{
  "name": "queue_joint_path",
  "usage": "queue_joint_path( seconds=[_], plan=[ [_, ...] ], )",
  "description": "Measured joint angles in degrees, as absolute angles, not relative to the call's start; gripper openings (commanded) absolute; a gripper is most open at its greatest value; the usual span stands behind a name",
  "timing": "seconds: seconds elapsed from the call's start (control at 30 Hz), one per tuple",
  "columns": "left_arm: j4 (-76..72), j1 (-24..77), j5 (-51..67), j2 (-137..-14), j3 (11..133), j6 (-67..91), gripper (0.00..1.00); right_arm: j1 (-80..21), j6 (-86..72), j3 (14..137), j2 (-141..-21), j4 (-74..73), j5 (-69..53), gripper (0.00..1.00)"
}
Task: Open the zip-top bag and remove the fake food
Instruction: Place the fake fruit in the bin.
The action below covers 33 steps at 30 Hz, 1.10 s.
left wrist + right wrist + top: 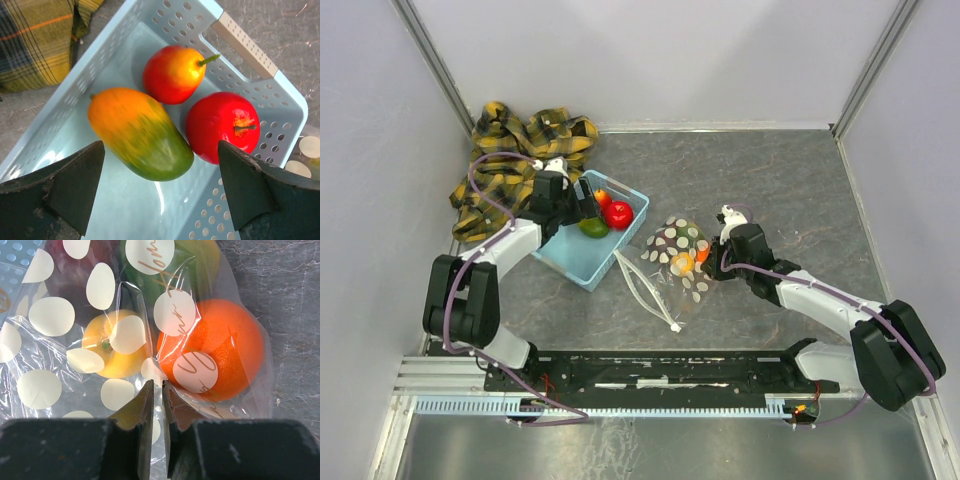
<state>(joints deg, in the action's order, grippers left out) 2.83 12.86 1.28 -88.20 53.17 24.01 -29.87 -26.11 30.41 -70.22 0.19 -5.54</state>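
You are sitting partway: three fake food pieces (140, 135) lying in basket (107, 42), left gripper (160, 170) hanging wide open above them. Right gripper (156, 390) pinching zip-top bag (670, 245) film just right of basket; orange (225, 350), yellow fruit (117, 367) waiting inside.

bright even light, soft shadows

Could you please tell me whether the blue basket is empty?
Not empty: the basket holds a mango, a red apple and a red-yellow fruit.
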Motion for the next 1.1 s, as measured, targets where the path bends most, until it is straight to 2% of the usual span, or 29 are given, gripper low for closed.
queue_joint_path(
  seconds=[0.5,0.77,1.1],
  plan=[
    [2.42,11.11,-0.95,-82.94,53.6,26.59,1.0,-29.87,-26.09,30.04,-69.87,0.43,-5.96,0.21],
    [-0.12,10.63,6.72,-74.87,48.45,28.34,0.92,-29.87,-25.63,29.52,-66.89,0.58,-6.59,0.29],
    [-1.23,10.63,16.32,-62.24,40.4,30.83,0.86,-29.87,-25.04,29.43,-65.23,0.62,-7.73,0.3]
  ],
)
